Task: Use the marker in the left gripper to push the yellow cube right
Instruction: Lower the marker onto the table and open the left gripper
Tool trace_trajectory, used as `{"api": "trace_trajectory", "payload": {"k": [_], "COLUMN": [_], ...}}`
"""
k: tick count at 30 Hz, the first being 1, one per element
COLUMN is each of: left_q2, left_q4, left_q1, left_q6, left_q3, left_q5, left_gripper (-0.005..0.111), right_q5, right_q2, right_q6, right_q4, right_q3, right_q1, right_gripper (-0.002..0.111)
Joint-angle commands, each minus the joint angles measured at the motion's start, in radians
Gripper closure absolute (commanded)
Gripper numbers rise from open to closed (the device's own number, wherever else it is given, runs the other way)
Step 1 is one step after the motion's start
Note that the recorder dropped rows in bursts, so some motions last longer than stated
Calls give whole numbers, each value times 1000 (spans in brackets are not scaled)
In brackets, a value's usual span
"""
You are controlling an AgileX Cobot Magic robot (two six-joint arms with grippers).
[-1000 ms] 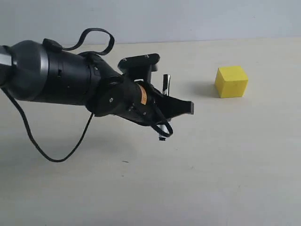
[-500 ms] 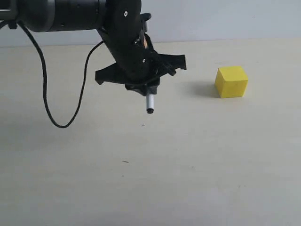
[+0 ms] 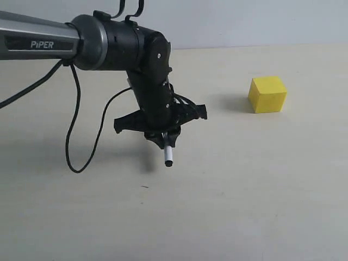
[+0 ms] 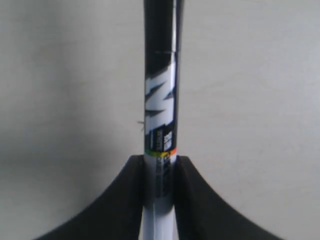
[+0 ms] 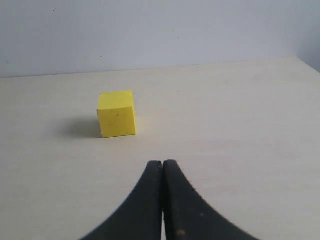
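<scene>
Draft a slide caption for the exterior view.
Left pincer holds the marker pointing down, well left of the yellow cube on the beige table.

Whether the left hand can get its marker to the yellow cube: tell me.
Probably yes: the left hand grips the marker pointing down, and only bare table separates it from the yellow cube.

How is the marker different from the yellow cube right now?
The marker is slim, white and black; the cube is blocky, plain yellow. The marker points down, clamped in the left claw; the cube sits free on the table. Both are small, and neither touches the other.
</scene>
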Motion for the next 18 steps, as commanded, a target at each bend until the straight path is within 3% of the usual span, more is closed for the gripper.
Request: {"api": "trace_trajectory", "payload": {"k": [1,18], "left_q2": [22,27], "left_q4": [-8,-1], "left_q1": [5,5], "left_q6": [26,22], "left_q3": [-10,-10], "left_q5": [-14,26], "left_gripper": [107,107], "right_q5": [-4,-4], "right_q2": [-5,-5], "right_q6": [-5,-5], "right_q4": [-1,-1], "right_q3": [4,4], "right_q1": [-2,-2], "right_gripper": [108,108]}}
